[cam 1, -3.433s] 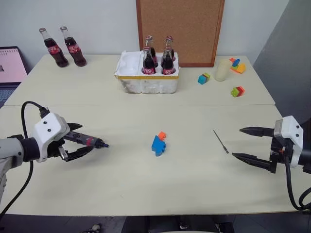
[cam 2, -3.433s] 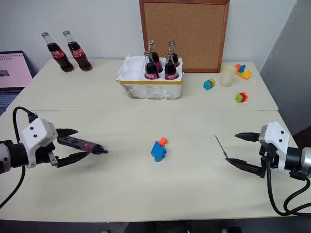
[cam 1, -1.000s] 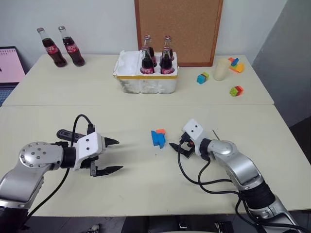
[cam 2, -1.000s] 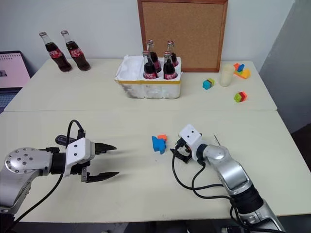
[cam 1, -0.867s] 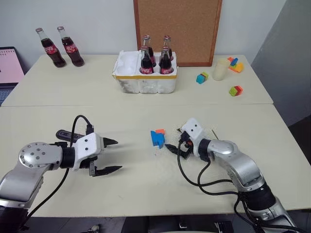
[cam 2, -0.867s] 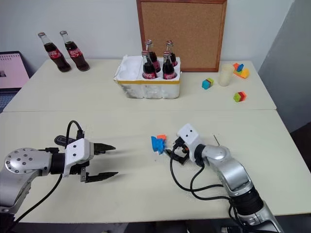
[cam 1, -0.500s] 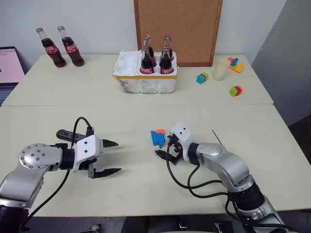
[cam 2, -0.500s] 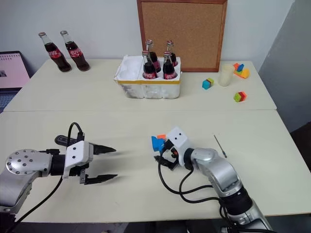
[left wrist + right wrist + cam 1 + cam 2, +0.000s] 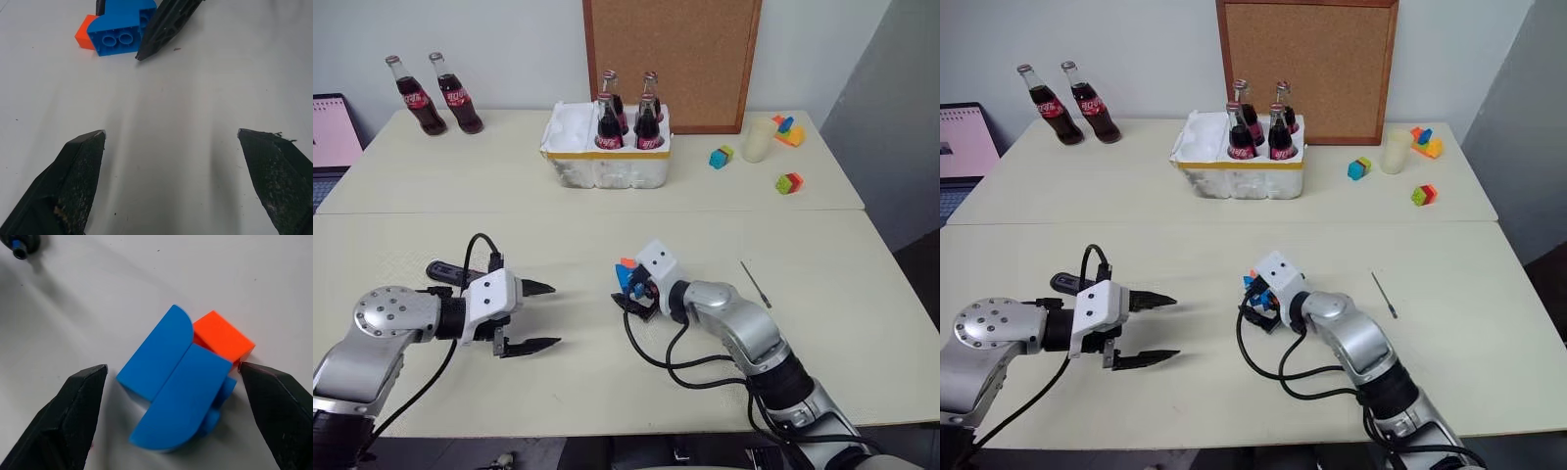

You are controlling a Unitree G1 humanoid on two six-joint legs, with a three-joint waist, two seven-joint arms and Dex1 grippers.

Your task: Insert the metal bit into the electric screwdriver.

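Observation:
The metal bit (image 9: 756, 283) lies flat on the table, to the right of my right arm and apart from both grippers. A dark pen-shaped body, the electric screwdriver (image 9: 443, 271), rests on the table behind my left hand, partly hidden by the hand and its cable. My left gripper (image 9: 555, 314) is open with only bare table between its fingers (image 9: 80, 166). My right gripper (image 9: 172, 366) is open at the table's middle. Its fingers (image 9: 73, 411) stand on either side of a blue block (image 9: 171, 382) joined to an orange block (image 9: 222, 338).
A white foam crate (image 9: 607, 166) with cola bottles stands at the back centre. Two more bottles (image 9: 435, 93) are at the back left. A cup (image 9: 759, 140) and small coloured blocks (image 9: 790, 183) sit at the back right. A laptop (image 9: 333, 127) is at the left edge.
My right gripper has moved left across the table, from near the metal bit to straddling the blue block. My left gripper has moved to the right, open.

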